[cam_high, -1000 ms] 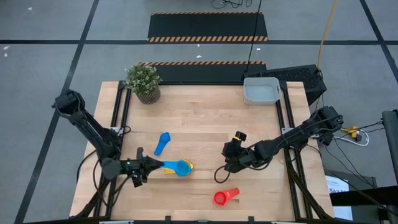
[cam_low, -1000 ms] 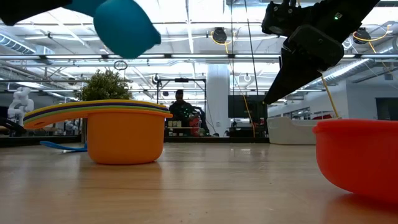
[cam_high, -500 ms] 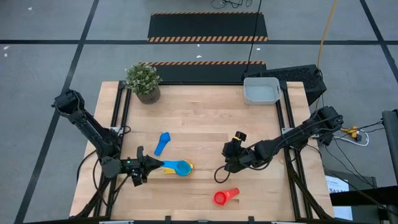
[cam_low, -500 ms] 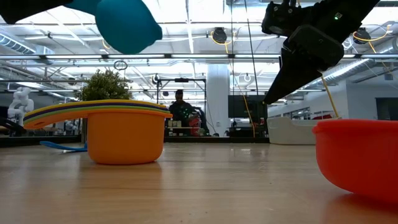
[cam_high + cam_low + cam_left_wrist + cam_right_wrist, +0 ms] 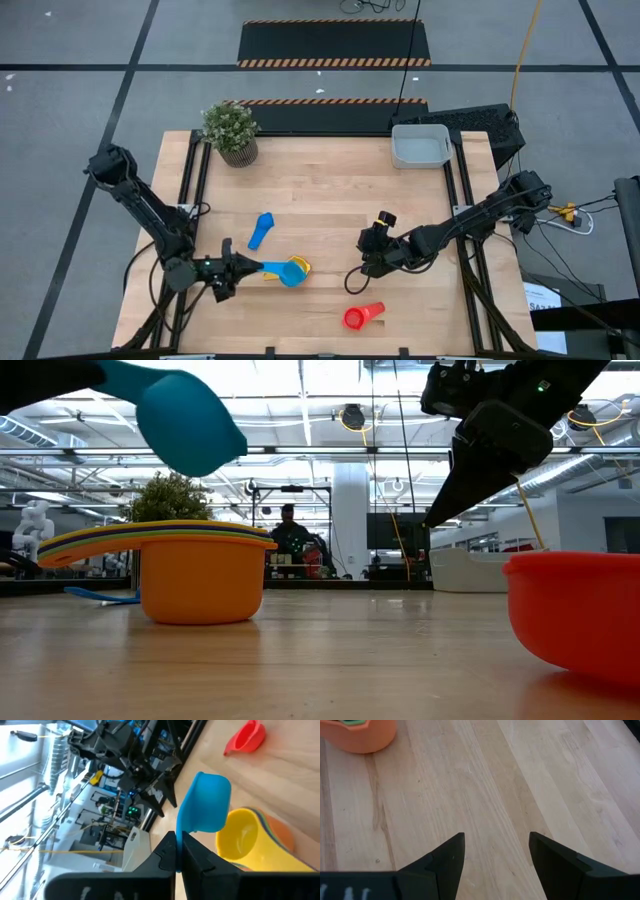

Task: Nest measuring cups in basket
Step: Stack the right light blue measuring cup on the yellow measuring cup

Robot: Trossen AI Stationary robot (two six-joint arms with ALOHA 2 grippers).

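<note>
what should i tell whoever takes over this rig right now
Left gripper: shut on the handle of a light blue cup, held in the air just above the nested stack (orange outside, yellow on top).
Right gripper: open, empty, hovering over bare table near the middle.
Loose on the table: blue cup, red cup.
Basket at the far right corner; no cups visible inside.
Left: seat the light blue cup, add the others, move the stack into the basket.
</note>
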